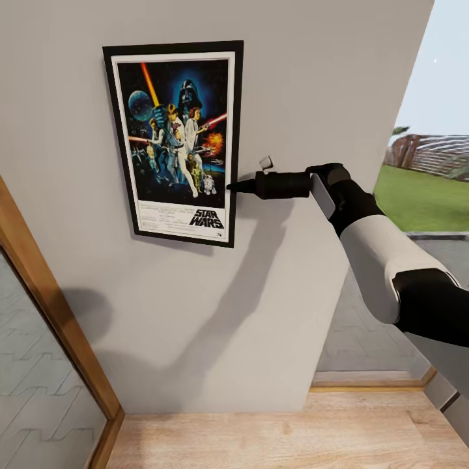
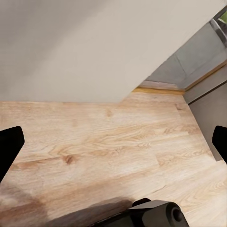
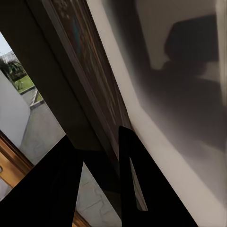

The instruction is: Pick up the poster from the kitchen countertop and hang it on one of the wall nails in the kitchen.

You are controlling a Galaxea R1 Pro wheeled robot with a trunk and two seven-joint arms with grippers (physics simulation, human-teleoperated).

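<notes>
You saw the poster (image 1: 174,140) in a thin black frame with a white border, its artwork dark blue with red and orange streaks and pale figures, and black lettering on a white strip at the base. The wall (image 1: 312,78) behind it was plain light grey, darkened by a soft shadow below the poster. The right gripper (image 1: 236,186) beside the poster was black, on an arm banded white and black. The floor (image 1: 273,440) below the wall was pale wood with brown grain.
</notes>
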